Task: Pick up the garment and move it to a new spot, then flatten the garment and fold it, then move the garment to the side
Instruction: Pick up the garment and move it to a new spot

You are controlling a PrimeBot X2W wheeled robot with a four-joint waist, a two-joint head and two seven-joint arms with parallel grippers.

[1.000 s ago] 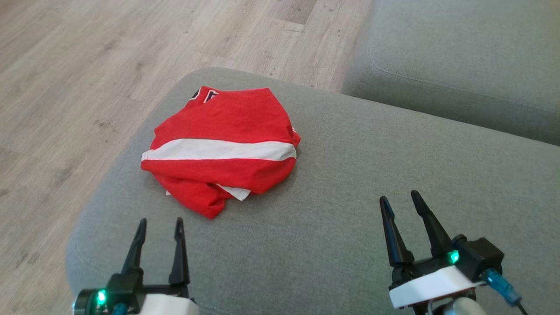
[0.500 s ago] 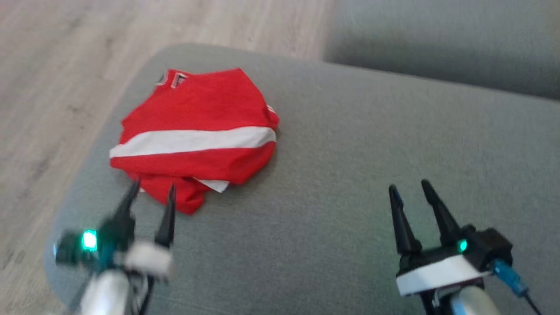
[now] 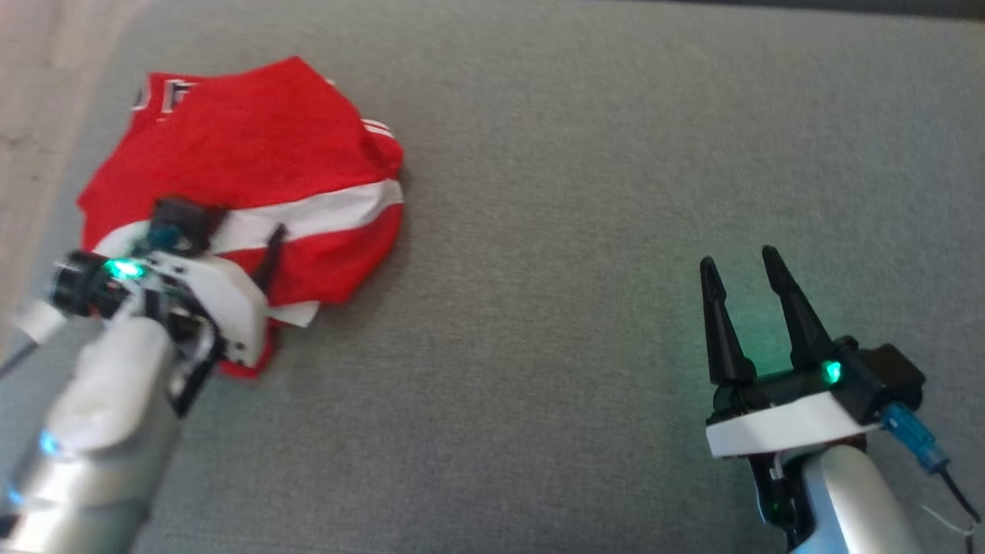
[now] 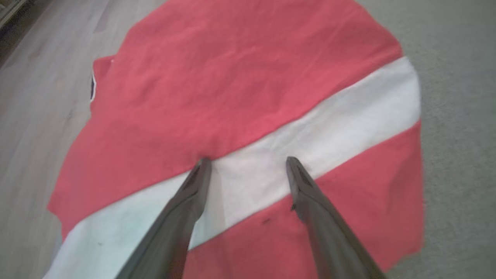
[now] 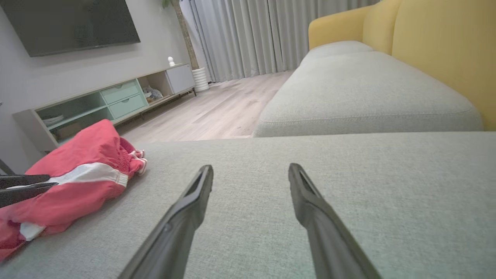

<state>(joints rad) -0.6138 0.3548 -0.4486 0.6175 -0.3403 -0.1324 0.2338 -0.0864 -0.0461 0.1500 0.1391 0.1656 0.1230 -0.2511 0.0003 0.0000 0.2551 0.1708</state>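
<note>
A crumpled red garment (image 3: 254,146) with a white stripe lies on the grey sofa cushion (image 3: 577,231), close to its left edge. My left gripper (image 4: 248,161) hangs open just over it, the two tips pointing down at the white stripe (image 4: 348,112). Nothing is pinched between them. In the head view one dark finger (image 3: 271,258) shows over the cloth beside the white wrist. My right gripper (image 3: 738,258) is open over bare cushion far to the right of the garment (image 5: 85,155), with nothing between its fingers (image 5: 250,166).
Wood floor (image 3: 31,77) starts just left of the garment, past the cushion's edge. Ahead in the right wrist view lie a second grey cushion (image 5: 348,89), a yellow sofa back (image 5: 438,50) and a low TV cabinet (image 5: 97,100).
The head camera has tipped down and forward, so the whole picture has shifted. My left arm has reached forward from the near edge to over the garment. The right gripper has also moved, a shorter way.
</note>
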